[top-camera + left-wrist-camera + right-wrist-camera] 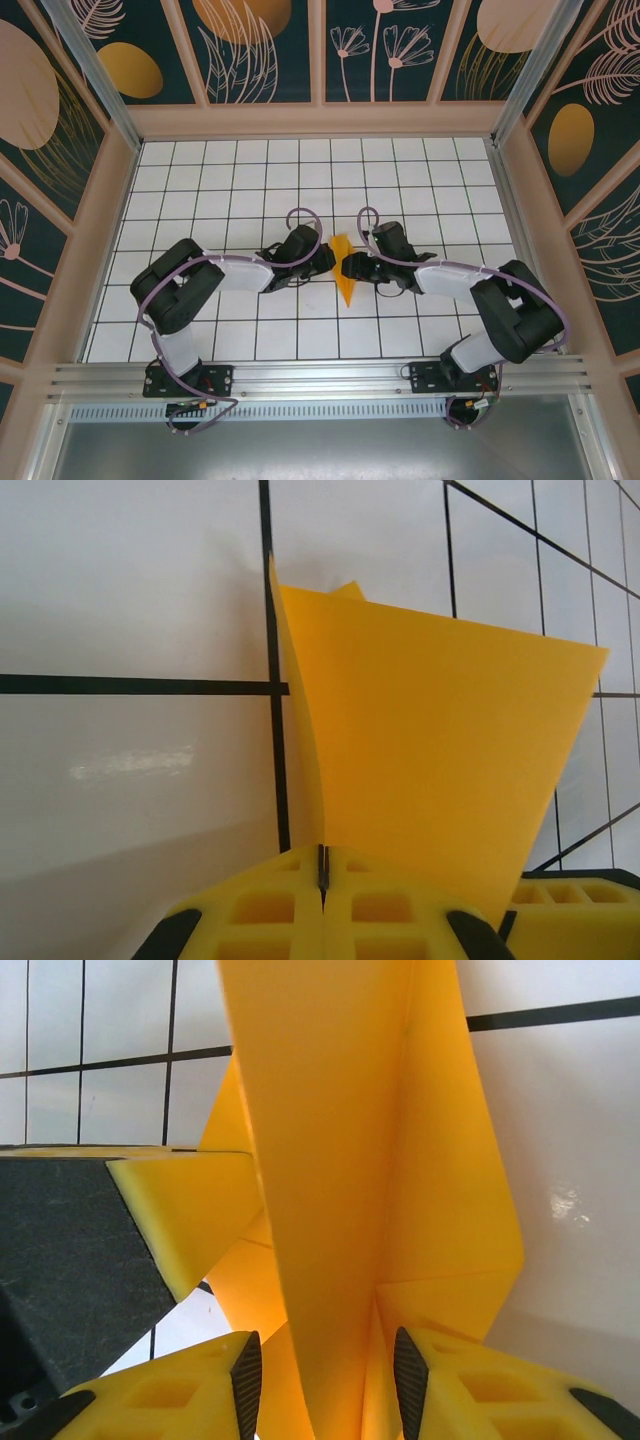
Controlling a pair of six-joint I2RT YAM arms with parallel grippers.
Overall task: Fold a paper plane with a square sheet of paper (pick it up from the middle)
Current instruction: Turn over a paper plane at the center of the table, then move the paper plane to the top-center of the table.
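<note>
The square sheet of paper (345, 272), orange-yellow and creased into a narrow pointed shape, stands on edge at the table's middle between both grippers. My left gripper (328, 262) is shut on it: in the left wrist view the yellow jaws (322, 865) meet on the paper's (430, 760) lower edge. My right gripper (353, 265) faces it from the right. In the right wrist view its jaws (322, 1380) stand apart, with the paper's (340, 1160) folded layers running down between the dark pads (247, 1375) and a gap on either side. A finger of the left gripper (190, 1210) shows close beside the paper.
The white gridded table (240, 180) is boxed in by raised walls with a dark leaf pattern (260, 50). An aluminium rail (320, 375) runs along the near edge under both arm bases. A yellow finger of the right gripper (570, 905) sits at the lower right of the left wrist view.
</note>
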